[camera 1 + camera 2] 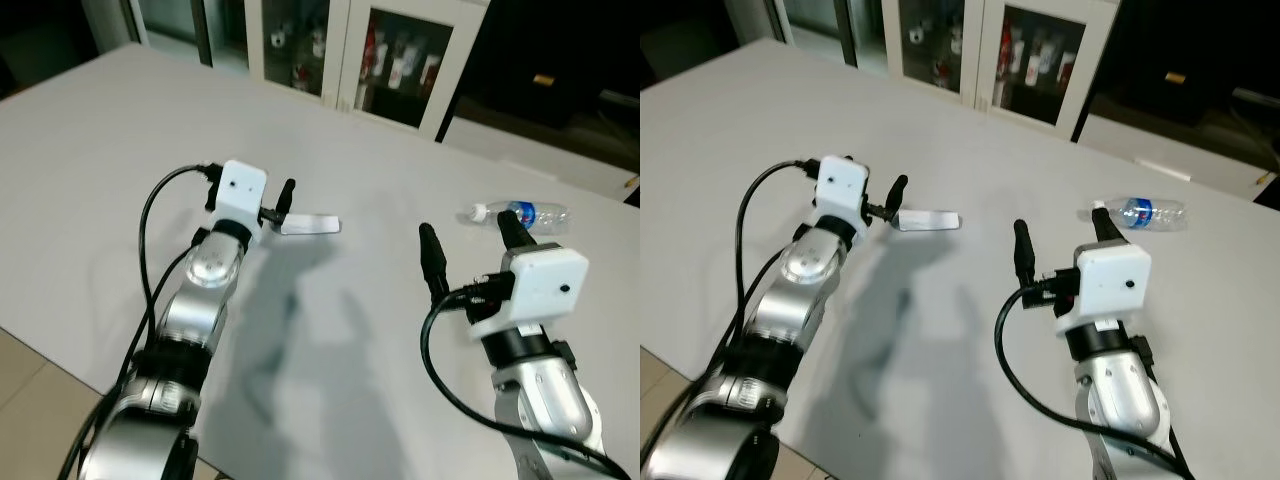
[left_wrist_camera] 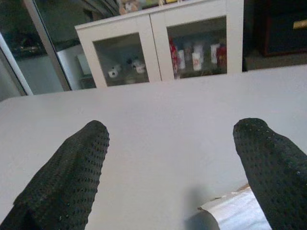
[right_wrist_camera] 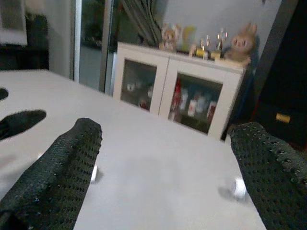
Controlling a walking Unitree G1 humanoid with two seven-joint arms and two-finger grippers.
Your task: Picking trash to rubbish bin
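Wide pale worktop [image 1: 120,150] bare between the two arms, flat paper scrap [image 1: 310,224] just ahead of the left gripper [image 2: 172,167], fingers spread, plastic bottle [image 1: 520,213] lying beyond the right gripper [image 3: 163,167], white glass-fronted cabinet [image 1: 340,50] past the far edge

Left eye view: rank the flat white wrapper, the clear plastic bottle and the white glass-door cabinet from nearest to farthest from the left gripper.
From the left gripper:
1. Flat white wrapper, on the table right beside it.
2. Clear plastic bottle with blue label, lying across the table on the robot's right.
3. White glass-door cabinet, beyond the table's far edge.
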